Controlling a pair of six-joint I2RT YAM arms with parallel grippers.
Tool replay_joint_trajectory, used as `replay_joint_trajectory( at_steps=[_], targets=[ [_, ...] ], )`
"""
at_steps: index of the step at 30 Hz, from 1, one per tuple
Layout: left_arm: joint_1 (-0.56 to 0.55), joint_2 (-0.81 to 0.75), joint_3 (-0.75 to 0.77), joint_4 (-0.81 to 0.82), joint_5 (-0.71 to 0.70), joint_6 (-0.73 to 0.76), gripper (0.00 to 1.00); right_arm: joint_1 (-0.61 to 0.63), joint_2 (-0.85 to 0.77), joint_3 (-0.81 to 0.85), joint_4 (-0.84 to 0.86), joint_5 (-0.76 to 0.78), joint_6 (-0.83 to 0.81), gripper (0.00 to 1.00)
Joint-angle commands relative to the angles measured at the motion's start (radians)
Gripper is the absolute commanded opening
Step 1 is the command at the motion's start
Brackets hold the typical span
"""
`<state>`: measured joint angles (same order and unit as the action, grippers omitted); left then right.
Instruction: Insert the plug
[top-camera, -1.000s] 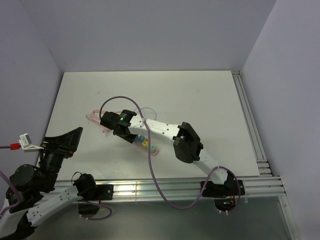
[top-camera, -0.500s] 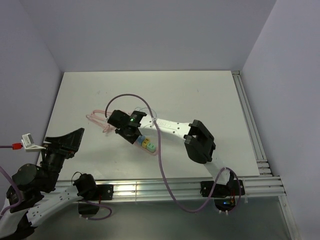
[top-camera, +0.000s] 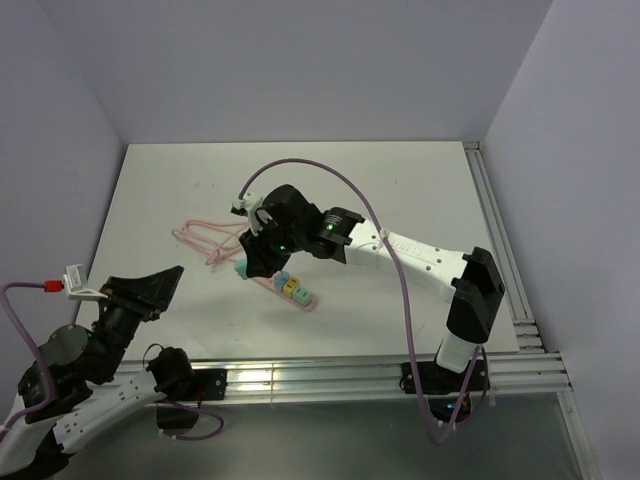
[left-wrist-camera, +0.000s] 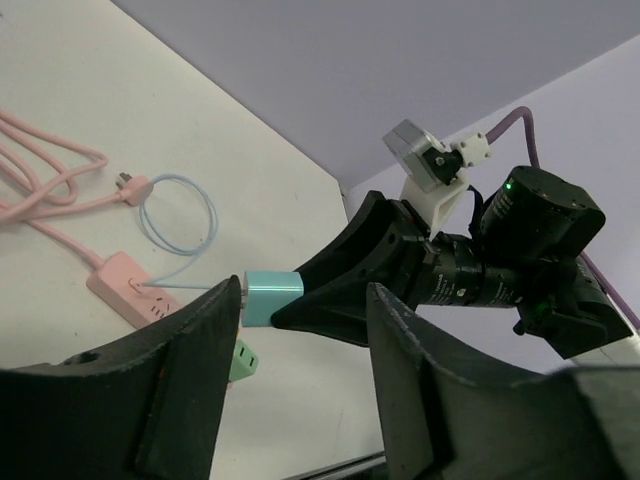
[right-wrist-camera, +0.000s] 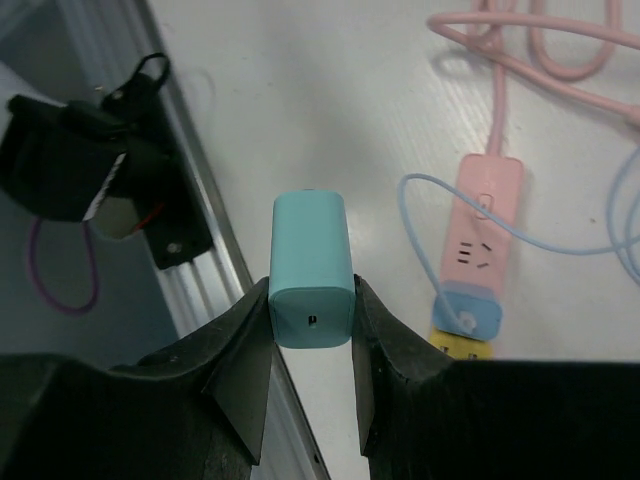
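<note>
My right gripper (top-camera: 250, 262) is shut on a teal plug block (top-camera: 243, 268) and holds it in the air just left of the pink power strip (top-camera: 290, 290). In the right wrist view the teal plug block (right-wrist-camera: 311, 265) sits squeezed between both fingers, and the power strip (right-wrist-camera: 485, 225) lies to its right with bare sockets above a blue plug (right-wrist-camera: 470, 308) and a yellow one (right-wrist-camera: 460, 347). In the left wrist view the teal plug block (left-wrist-camera: 268, 298) hangs above the table near a green plug (left-wrist-camera: 243, 362). My left gripper (top-camera: 150, 285) is open and empty at the near left.
A pink cord (top-camera: 200, 240) lies looped left of the strip, and a thin light-blue cable (right-wrist-camera: 520, 230) curls over it. Aluminium rails run along the near edge (top-camera: 330, 375) and the right edge (top-camera: 500, 250). Walls close the left, back and right sides.
My right arm has stretched out and swung its elbow to the right, and the wrist has turned, with the teal plug block now held beside the strip. My left arm has shifted slightly right.
</note>
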<state>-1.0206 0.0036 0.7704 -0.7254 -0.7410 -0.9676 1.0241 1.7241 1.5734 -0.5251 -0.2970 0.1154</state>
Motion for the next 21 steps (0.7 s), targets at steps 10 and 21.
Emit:
replay_joint_trajectory(
  at_steps=[10, 21],
  targets=[
    [-0.001, 0.177, -0.072, 0.145, 0.135, 0.006, 0.2, -0.007, -0.159, -0.134, 0.273, -0.369, 0.029, 0.0],
    [-0.001, 0.202, -0.146, 0.239, 0.202, 0.009, 0.12, -0.007, -0.187, -0.122, 0.294, -0.392, 0.027, 0.0]
  ],
)
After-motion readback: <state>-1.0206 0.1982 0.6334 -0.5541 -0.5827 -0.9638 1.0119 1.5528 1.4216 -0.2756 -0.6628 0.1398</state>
